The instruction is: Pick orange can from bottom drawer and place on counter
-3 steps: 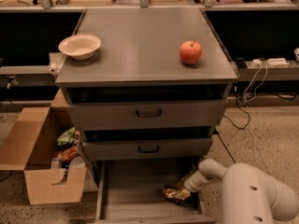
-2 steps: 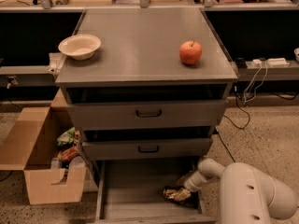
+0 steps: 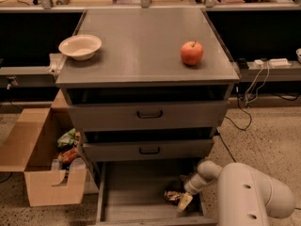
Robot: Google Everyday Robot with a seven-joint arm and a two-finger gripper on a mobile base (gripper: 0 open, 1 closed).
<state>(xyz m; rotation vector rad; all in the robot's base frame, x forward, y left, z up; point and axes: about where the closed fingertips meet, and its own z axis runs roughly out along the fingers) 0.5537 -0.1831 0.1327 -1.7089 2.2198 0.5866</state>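
Hardly anything has moved since a second ago: the hand [image 3: 184, 202] stays low in the bottom drawer [image 3: 136, 192], just beside the orange can [image 3: 172, 196], and one cannot tell its grip.

The end effector [image 3: 185, 202] sits low in the bottom drawer [image 3: 136, 194], covering part of what seems to be the orange can [image 3: 172, 196], too dim to read. The drawer's rear hides under the middle drawer front [image 3: 117, 150]; the arm [image 3: 249, 197] runs off the bottom edge.
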